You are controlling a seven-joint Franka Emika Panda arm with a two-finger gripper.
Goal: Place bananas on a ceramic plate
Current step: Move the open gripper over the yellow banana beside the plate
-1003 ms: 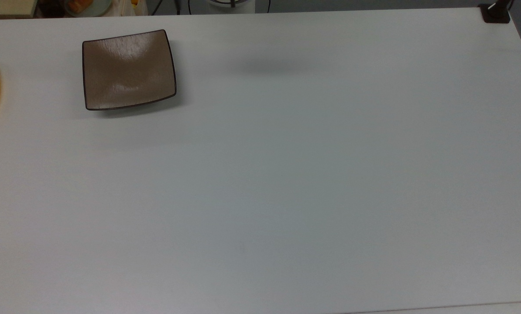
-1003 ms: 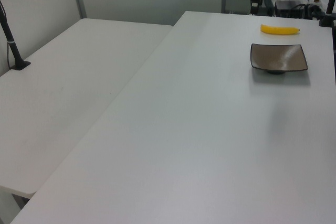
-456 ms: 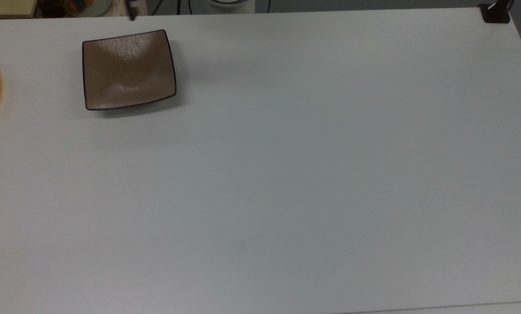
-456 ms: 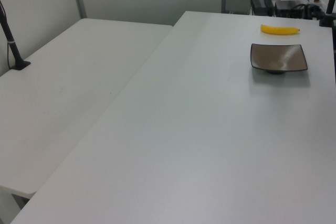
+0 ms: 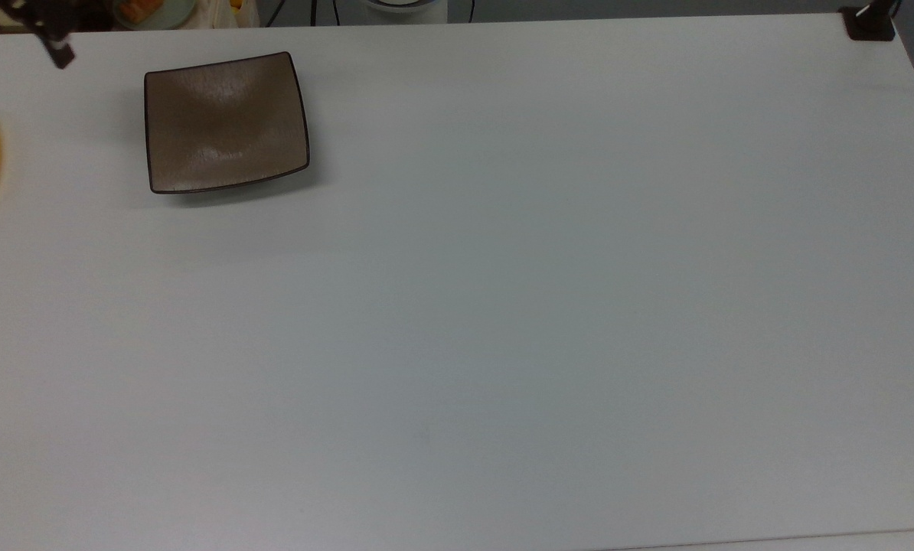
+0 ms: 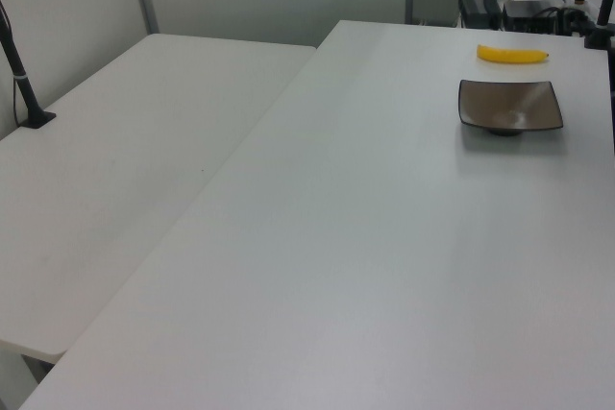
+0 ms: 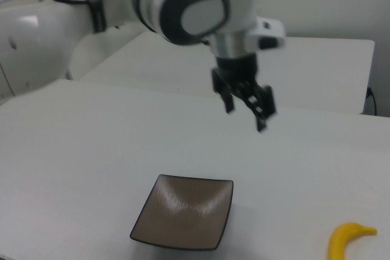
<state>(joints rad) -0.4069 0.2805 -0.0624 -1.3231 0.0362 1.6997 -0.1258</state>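
The gripper [image 7: 245,112] hangs in the air above the white table [image 7: 73,150], fingers apparently apart and empty, between the square brown ceramic plate [image 7: 184,212] and the banana [image 7: 347,240].

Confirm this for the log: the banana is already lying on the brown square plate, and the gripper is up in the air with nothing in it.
Not quite. The banana lies on the white table, apart from the brown square plate, which holds nothing; the right view shows this, and the top view agrees. The rest stands: the gripper is up in the air, open, with nothing in it.
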